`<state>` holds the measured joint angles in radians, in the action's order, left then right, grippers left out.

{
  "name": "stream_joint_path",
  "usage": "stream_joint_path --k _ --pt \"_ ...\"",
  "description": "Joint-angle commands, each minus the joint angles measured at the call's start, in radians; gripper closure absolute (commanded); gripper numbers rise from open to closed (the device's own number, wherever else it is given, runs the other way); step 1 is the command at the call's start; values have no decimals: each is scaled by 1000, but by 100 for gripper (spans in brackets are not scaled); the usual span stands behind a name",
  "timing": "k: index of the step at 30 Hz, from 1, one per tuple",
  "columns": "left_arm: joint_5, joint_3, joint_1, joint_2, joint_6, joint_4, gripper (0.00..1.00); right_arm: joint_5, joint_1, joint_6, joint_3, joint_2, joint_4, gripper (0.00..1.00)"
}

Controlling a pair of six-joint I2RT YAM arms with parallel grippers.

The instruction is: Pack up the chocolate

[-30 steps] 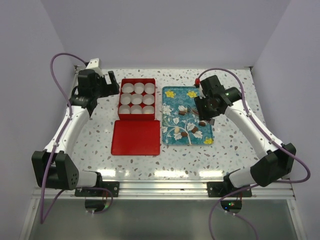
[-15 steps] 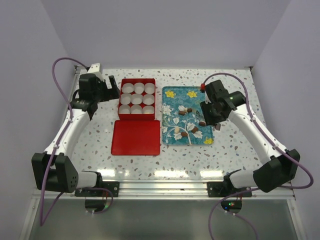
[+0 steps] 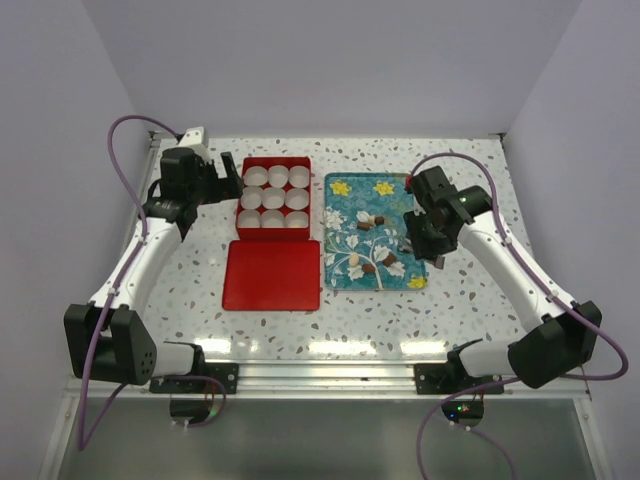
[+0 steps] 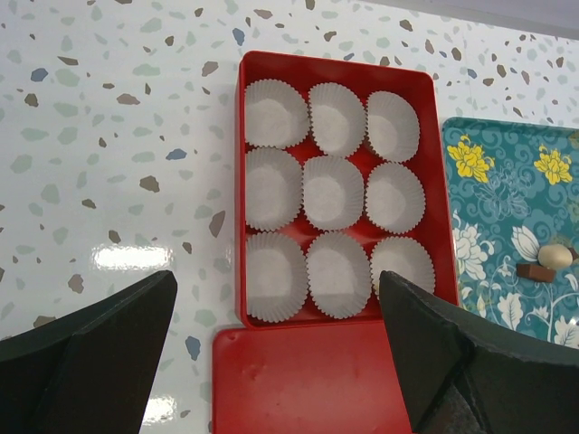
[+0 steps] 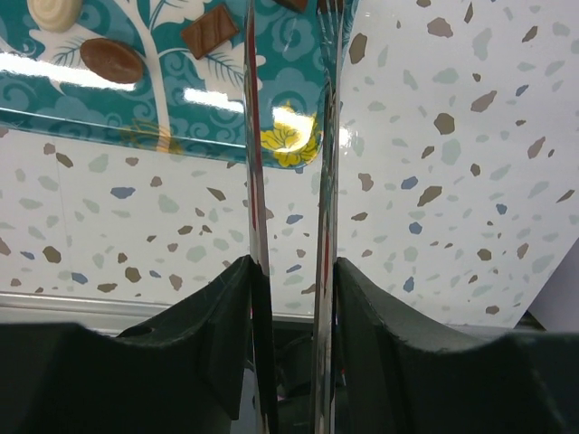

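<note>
The chocolate [image 3: 369, 266] lies scattered on the teal tray [image 3: 334, 232], with none in the paper cups [image 4: 333, 192]. The pieces look light, hard and slick, so I'd pinch one gently across its narrow sides. The right gripper [image 3: 415, 250] hangs at the tray's right edge with its blades partly open. Their tips are hidden, so I can't tell whether it holds anything. The left gripper [image 4: 276, 280] gapes wide and empty.

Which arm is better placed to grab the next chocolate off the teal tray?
Right. The right gripper hangs over the tray edge, beside the chocolates; the left gripper sits open by the red box, away from them.
</note>
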<state>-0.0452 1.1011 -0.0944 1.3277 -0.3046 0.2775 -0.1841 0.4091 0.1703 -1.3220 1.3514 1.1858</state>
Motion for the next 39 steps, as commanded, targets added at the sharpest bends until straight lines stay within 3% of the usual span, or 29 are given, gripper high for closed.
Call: stream_joint_path --k 1,39 --pt "-12 2 -8 7 -14 -50 0 -25 -3 26 4 -43 26 57" --pt "-13 -1 -8 2 -5 -58 0 35 -3 44 63 18 -72 59"
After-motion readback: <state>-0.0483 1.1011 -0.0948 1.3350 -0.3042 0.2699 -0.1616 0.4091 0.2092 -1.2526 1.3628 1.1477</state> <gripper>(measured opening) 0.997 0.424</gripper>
